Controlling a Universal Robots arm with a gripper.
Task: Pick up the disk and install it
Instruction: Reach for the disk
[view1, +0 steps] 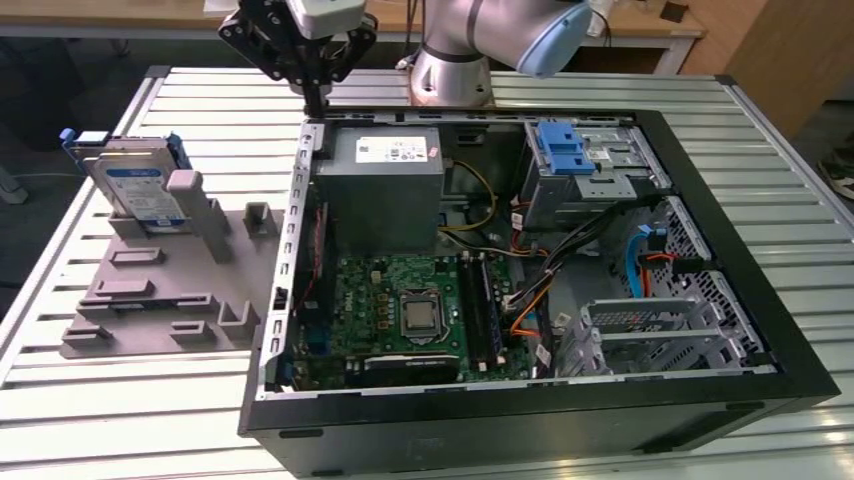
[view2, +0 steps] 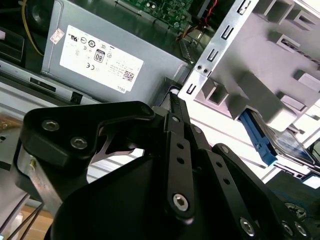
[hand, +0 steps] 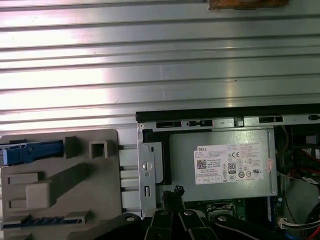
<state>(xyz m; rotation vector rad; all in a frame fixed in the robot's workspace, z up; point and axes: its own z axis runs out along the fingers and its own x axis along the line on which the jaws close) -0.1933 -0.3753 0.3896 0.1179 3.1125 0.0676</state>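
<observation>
The disk (view1: 140, 190) is a silver drive with a white-and-blue label in a blue carrier frame. It stands on edge in a grey holder (view1: 160, 290) on the table, at the exterior view's left of the open computer case (view1: 747, 290). My gripper (view1: 316, 106) hangs over the case's rear corner by the power supply (view1: 387, 190). Its fingers are shut with nothing between them, well apart from the disk. In the first wrist view the fingertips (hand: 172, 192) meet beside the power supply (hand: 225, 162), and the disk's blue frame (hand: 32, 150) shows in the holder. The second wrist view shows the disk (view2: 256, 136) past the fingers (view2: 175, 107).
Inside the case lie the motherboard (view1: 414, 310), cables, and a drive cage with a blue latch (view1: 567, 150) at the back. An empty metal bay (view1: 654, 330) sits at the front right. The arm's base (view1: 447, 75) stands behind the case. The table (view1: 134, 400) is slatted metal.
</observation>
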